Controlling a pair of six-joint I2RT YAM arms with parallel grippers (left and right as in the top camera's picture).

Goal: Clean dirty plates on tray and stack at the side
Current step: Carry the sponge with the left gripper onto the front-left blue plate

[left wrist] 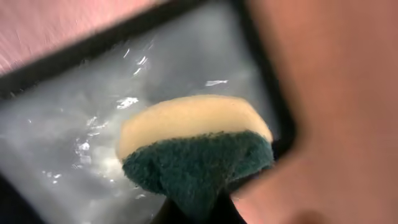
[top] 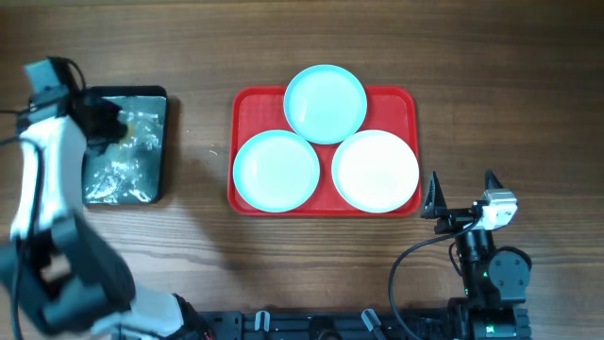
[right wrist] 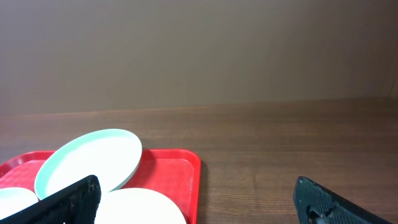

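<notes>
The red tray point(top: 247, 104) lies mid-table and holds three plates: an aqua plate point(top: 325, 103) at the back, an aqua plate point(top: 276, 170) front left and a white plate point(top: 376, 170) front right. My left gripper point(top: 111, 123) is over the dark tray point(top: 159, 96) at the left, shut on a yellow and green sponge point(left wrist: 196, 140) held above its wet bottom point(left wrist: 74, 124). My right gripper point(top: 462, 194) is open and empty, just right of the red tray's front right corner point(right wrist: 189, 174), near the white plate point(right wrist: 140, 208).
The dark tray holds shiny water or foil-like glints point(top: 123, 170). Bare wooden table point(top: 510, 94) lies right of the red tray and between the two trays point(top: 200, 142). Arm bases and cables point(top: 425, 264) sit at the front edge.
</notes>
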